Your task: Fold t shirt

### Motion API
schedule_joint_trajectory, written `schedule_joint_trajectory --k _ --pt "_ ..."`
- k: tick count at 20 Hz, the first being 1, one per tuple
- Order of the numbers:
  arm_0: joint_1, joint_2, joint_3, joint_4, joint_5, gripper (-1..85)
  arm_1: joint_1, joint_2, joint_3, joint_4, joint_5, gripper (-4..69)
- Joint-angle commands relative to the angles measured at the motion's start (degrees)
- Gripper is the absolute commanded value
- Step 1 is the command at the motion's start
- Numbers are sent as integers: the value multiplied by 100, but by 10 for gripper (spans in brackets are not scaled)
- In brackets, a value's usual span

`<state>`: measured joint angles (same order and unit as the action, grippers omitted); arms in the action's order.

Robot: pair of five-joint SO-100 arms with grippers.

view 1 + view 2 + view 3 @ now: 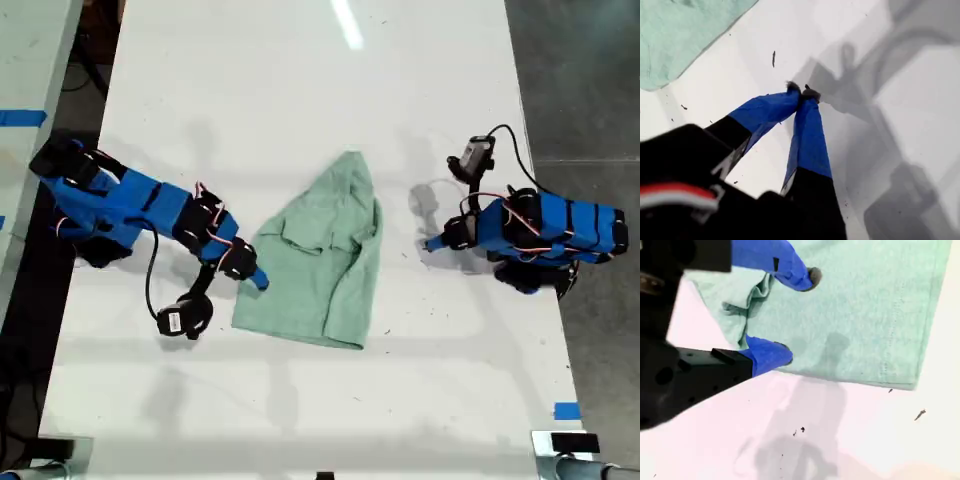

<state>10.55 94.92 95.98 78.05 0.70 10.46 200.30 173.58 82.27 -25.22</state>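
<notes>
The pale mint-green t shirt [320, 260] lies wrinkled on the white table [300, 90], its narrow pointed end toward the far side. My second gripper [255, 275] is at the shirt's edge on the exterior view's left. In the second wrist view this gripper [797, 315] is open: one blue fingertip [810, 277] is over the t shirt [865, 315], the other at its hem beside a small bunched fold. My first gripper [428, 244] is on the exterior view's right, apart from the shirt. It [802, 92] is shut on nothing over bare table, with the t shirt [680, 35] off to one side.
Blue tape marks [565, 410] sit near the table's front corner at the exterior view's right. Dark floor [580, 80] runs past the table edge on that side. A black cable [150, 285] loops beside the second arm. A second pale surface with blue tape [20, 117] lies at the exterior view's left.
</notes>
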Motion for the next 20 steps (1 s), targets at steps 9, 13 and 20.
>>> schedule_joint_trajectory --k 9,13,20 --pt "-35 -844 422 -738 -949 191 44 26 185 -132 -18 16" --pt "-105 -1661 316 -844 -1143 166 44 26 185 -132 -18 16" --pt "-132 -2048 0 -1028 -932 -2 35 26 185 -132 -26 16"
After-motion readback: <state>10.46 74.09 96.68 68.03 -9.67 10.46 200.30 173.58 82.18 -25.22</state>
